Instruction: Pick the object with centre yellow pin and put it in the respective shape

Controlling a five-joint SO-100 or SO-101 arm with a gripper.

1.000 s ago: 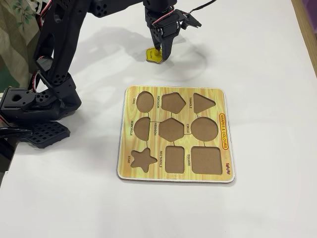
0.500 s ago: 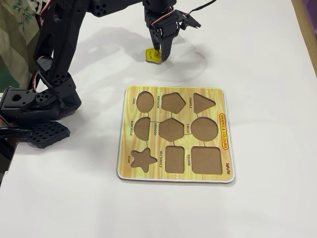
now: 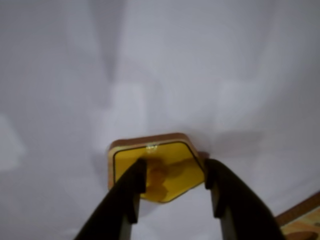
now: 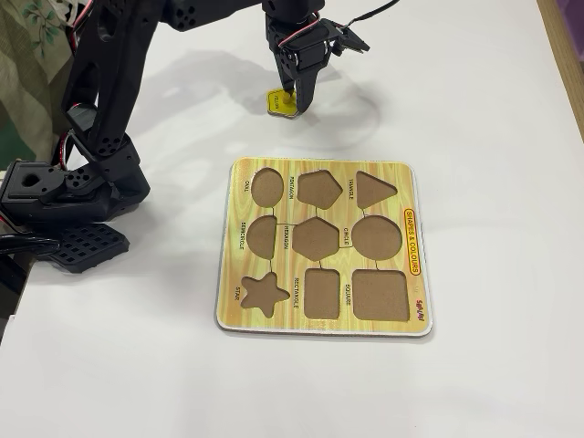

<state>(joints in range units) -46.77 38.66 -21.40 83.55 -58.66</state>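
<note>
A yellow flat piece (image 3: 172, 154) with a wooden edge and a yellow centre pin (image 3: 159, 176) lies on the white table. Its shape looks like a pentagon. My gripper (image 3: 175, 167) is down over it with the jaws open. The left finger (image 3: 135, 185) stands next to the pin and the right finger (image 3: 217, 185) is at the piece's right edge. In the fixed view the gripper (image 4: 294, 102) points down at the piece (image 4: 276, 100), beyond the far edge of the shape board (image 4: 415, 246). All of the board's cutouts are empty, including the pentagon cutout (image 4: 318, 188).
The arm's black base (image 4: 64, 196) stands at the left of the table in the fixed view. A corner of the board (image 3: 305, 220) shows at the bottom right of the wrist view. White table surrounds the board.
</note>
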